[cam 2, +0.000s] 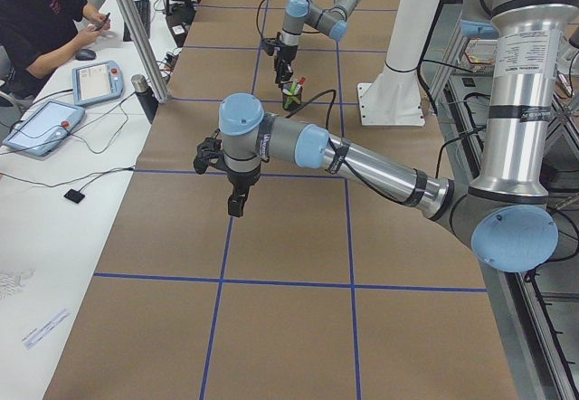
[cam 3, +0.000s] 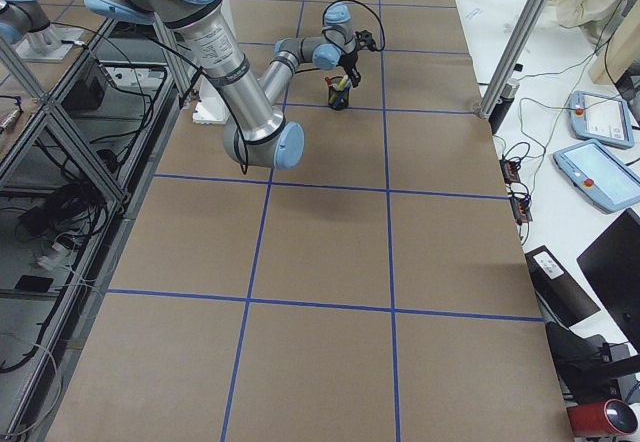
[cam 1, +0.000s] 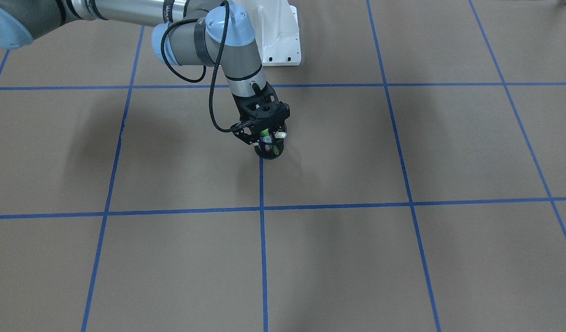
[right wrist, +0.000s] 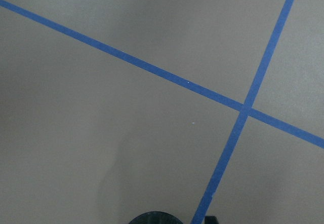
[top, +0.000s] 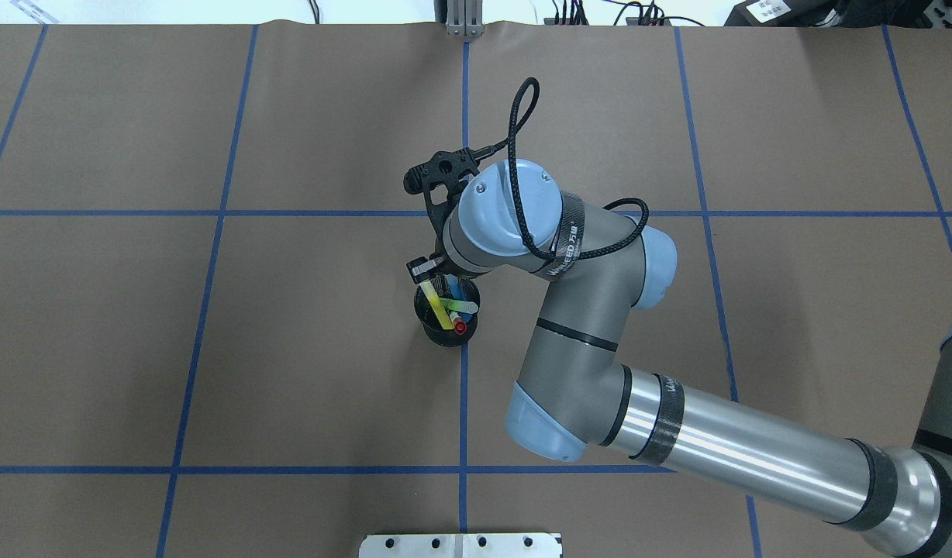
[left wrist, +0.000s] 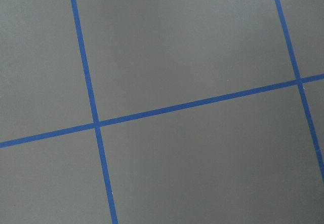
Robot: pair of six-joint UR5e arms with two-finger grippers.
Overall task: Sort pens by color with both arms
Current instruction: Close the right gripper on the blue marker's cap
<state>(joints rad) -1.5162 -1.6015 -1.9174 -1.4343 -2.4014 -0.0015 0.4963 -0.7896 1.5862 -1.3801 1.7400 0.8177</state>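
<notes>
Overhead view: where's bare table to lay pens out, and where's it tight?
Bare: the taped squares left of the black mesh cup, and most of the far row beyond the cross tape line. Tight: the centre, where the right gripper hangs over the cup and its pens; the right arm overhangs the squares on the cup's right.

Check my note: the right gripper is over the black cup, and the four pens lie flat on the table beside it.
Not quite: the four pens stand inside the black cup, not flat beside it; the overhead exterior view shows this. The right gripper is over it.
</notes>
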